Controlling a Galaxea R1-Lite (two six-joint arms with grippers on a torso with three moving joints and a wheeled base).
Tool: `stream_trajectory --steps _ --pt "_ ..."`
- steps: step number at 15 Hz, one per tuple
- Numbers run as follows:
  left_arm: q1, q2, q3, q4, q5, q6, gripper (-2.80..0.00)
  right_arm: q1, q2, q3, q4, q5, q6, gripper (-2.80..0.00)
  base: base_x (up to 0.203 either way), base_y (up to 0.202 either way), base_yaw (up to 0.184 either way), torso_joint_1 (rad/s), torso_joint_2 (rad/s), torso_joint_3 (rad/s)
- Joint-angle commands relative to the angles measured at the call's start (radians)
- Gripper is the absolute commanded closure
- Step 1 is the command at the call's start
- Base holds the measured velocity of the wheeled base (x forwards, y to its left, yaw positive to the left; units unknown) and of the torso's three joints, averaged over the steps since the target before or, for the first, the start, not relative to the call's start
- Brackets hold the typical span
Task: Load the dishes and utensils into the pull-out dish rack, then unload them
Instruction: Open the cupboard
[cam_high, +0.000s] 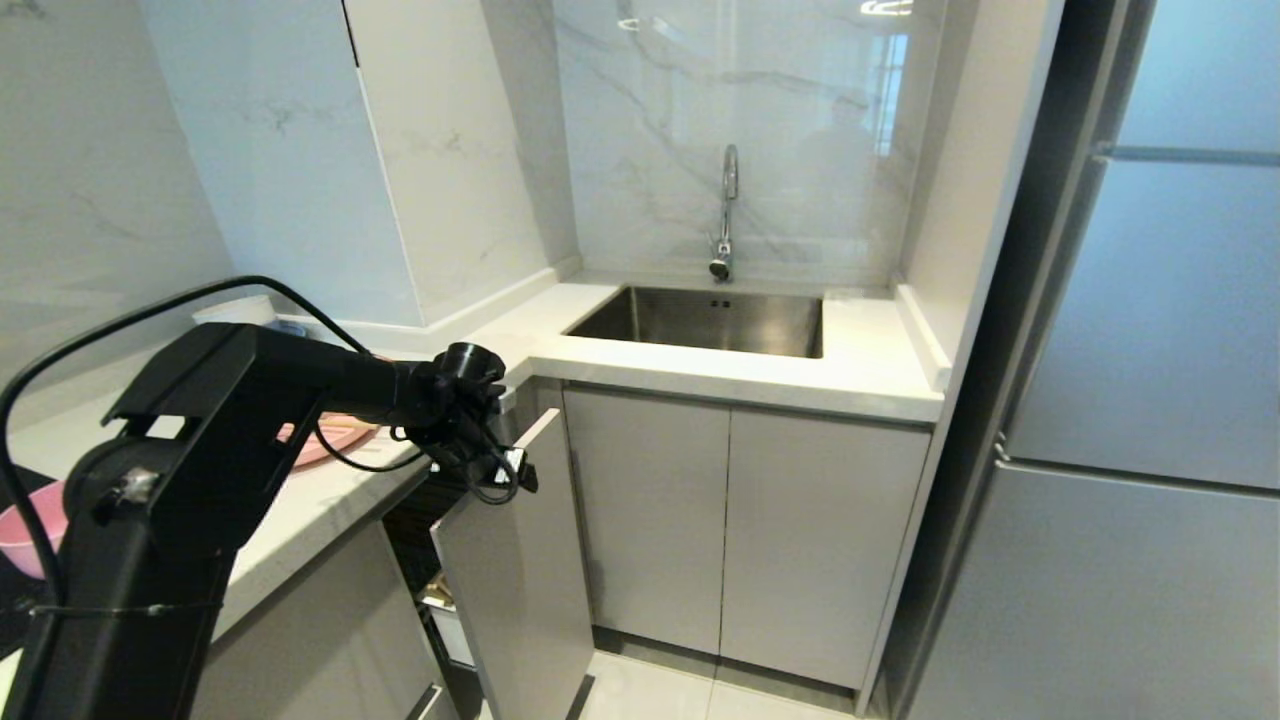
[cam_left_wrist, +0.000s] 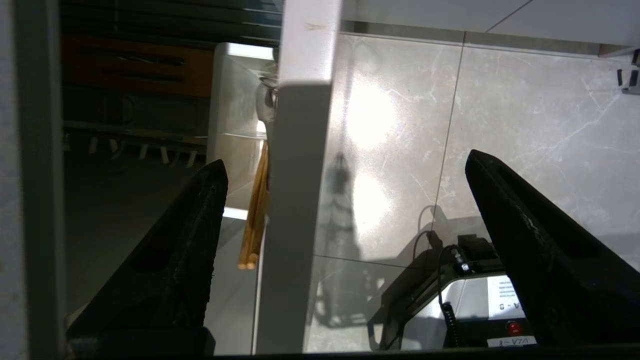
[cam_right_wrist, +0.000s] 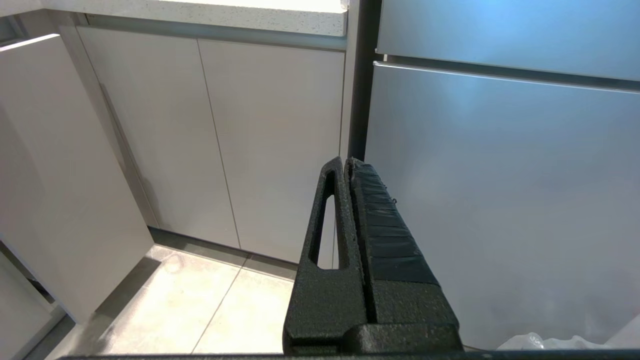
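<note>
Kitchen corner: marble walls, white table with steel sink and tap; fridge at the right, tiled floor below.

Rack: pulled partway out from under the table, grey front standing edge-on. Chopsticks stand in its white cup, just behind the front panel; fork not made out.

Plate and bowl: pink, both on the table at the left, well apart, not yet in the rack.

Left gripper: poised above the top edge of the rack front, fingers spread wide on either side of the panel, holding nothing. Probably just clear of the front, either releasing it or about to take it for pulling.

Right gripper: parked low facing the sink cabinet doors and fridge, fingers pressed together, empty.
</note>
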Motion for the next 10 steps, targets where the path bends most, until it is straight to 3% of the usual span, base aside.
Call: stream_trajectory --steps 1,10 --pt "-0.007 0.0 0.005 0.003 0.0 -0.002 -2.8 0.0 0.0 0.0 0.0 0.0 -0.001 0.0 0.0 0.0 0.0 0.0 0.0 0.0" --pt "-0.061 0.008 0.003 0.001 0.001 -0.029 -2.8 0.0 0.0 0.0 0.0 0.0 0.0 0.0 0.0 0.0 0.0 0.0 0.0 0.0"
